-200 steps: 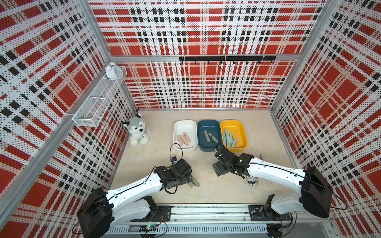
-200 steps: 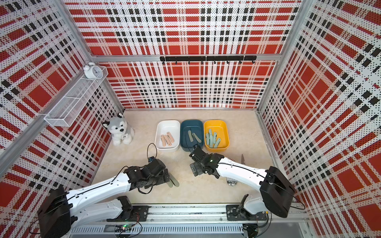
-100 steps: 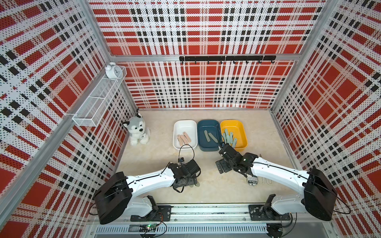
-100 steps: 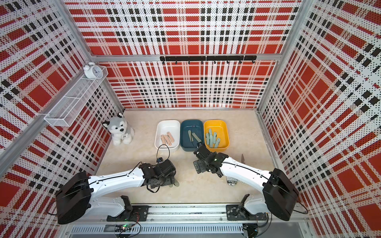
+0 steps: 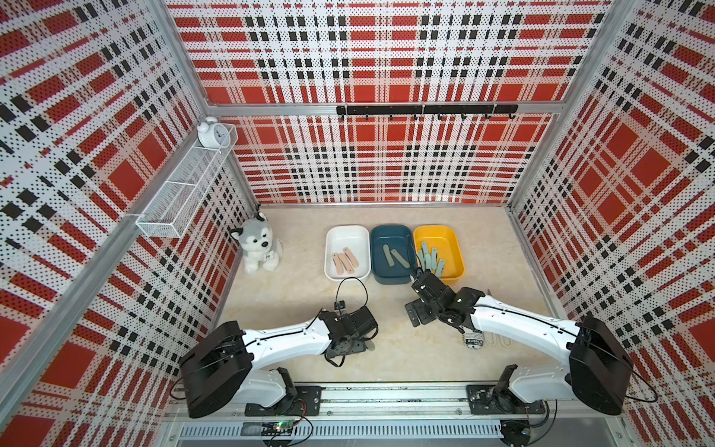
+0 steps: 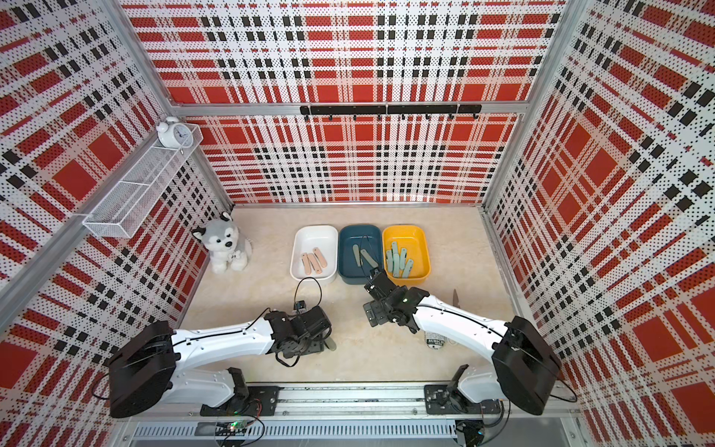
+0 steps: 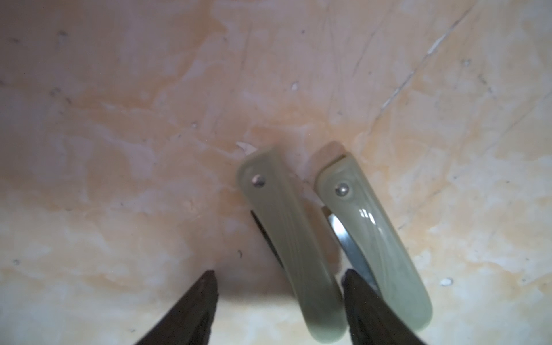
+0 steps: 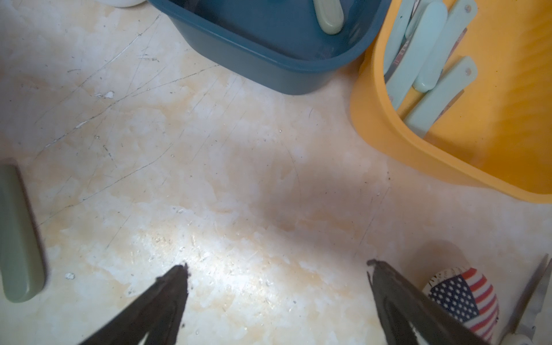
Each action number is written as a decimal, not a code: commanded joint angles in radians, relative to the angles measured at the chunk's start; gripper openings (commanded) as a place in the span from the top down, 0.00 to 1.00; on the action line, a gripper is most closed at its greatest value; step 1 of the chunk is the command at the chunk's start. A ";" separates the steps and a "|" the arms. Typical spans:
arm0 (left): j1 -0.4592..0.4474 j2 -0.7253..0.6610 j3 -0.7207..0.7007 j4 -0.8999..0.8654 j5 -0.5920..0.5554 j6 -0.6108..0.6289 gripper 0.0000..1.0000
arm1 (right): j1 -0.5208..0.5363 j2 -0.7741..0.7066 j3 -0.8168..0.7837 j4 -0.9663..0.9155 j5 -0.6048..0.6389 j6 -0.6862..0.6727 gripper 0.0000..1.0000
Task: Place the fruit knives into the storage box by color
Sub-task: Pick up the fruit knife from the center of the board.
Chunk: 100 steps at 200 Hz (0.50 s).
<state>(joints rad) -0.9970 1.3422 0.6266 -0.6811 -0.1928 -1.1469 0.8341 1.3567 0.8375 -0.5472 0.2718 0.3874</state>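
In both top views the left pincer's fingertips are hidden under its own wrist. Only a sliver of the loose sage knives (image 5: 370,345) shows on the near tabletop (image 5: 309,294). The flag pouch (image 5: 474,342) is half covered by the right forearm, and the scissors (image 8: 534,298) are cut off at the frame edge.

Since a second ago the left arm's shoulder has swung right and its pincer sits slightly nearer. The right pincer (image 8: 277,264) has edged toward the far bins.

In the left wrist view the left pincer (image 7: 278,274) stands apart around the straddled knife (image 7: 286,233), not clamped. The outer knife (image 7: 376,233) lies just outside one finger.

The right pincer gapes wide and empty, just near the blue bin (image 5: 390,232) and the yellow bin (image 5: 437,234). Pink knives (image 5: 345,263) lie in the white bin (image 5: 346,236), two sage ones in the blue bin, and teal knives (image 5: 429,257) in the yellow bin.
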 commanded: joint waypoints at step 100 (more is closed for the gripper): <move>0.012 0.063 0.001 0.035 -0.065 0.035 0.51 | -0.007 0.021 0.058 -0.014 -0.006 -0.005 0.00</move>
<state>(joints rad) -0.9932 1.3624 0.6258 -0.6773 -0.2420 -1.1343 0.8341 1.3666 0.8700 -0.5495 0.2657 0.3855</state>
